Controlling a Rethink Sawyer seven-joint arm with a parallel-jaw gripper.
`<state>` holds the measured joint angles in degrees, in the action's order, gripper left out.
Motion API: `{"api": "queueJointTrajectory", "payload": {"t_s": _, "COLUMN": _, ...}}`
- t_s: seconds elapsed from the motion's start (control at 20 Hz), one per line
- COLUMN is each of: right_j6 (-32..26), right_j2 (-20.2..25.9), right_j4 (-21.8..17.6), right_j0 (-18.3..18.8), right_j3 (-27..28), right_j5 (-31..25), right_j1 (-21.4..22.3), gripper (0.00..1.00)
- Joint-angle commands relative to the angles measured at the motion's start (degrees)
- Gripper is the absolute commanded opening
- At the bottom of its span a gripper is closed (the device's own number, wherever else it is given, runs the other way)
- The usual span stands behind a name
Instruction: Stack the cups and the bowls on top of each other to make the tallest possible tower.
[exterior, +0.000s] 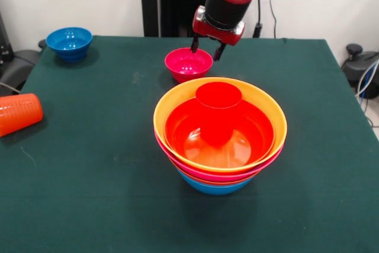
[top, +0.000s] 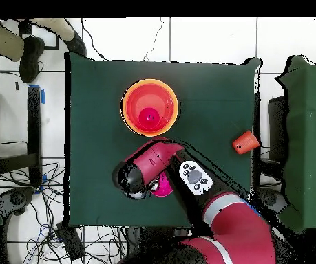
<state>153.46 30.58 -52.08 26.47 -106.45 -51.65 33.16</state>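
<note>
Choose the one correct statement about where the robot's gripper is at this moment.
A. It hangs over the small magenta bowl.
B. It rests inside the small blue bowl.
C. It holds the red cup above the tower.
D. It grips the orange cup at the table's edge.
A: in the front view the gripper hangs with open fingers just above the small magenta bowl, apart from the tower and the orange cup.

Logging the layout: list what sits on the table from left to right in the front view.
Orange cup lying on its side → small blue bowl → small magenta bowl under the open gripper → tower of nested bowls with the red cup upright in it.
</note>
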Motion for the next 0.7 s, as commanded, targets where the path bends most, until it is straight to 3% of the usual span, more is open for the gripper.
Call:
{"api": "queueJointTrajectory", "payload": {"t_s": 0.05, "right_j6": -7.75, "right_j2": 0.71, "right_j4": -10.19, "right_j0": -4.16, "right_j3": 2.54, "right_j5": 10.42, "right_j1": -0.07, "gripper": 1.00}}
{"api": "queueJointTrajectory", "payload": {"t_s": 0.5, "right_j6": 4.05, "right_j2": -5.00, "right_j4": -16.93, "right_j0": -10.99, "right_j3": 4.50, "right_j5": 16.81, "right_j1": -5.50, "gripper": 1.00}}
{"api": "queueJointTrajectory", "payload": {"t_s": 0.7, "right_j6": 7.06, "right_j2": -7.84, "right_j4": -17.90, "right_j0": -13.66, "right_j3": 5.73, "right_j5": 19.69, "right_j1": -7.42, "gripper": 1.00}}
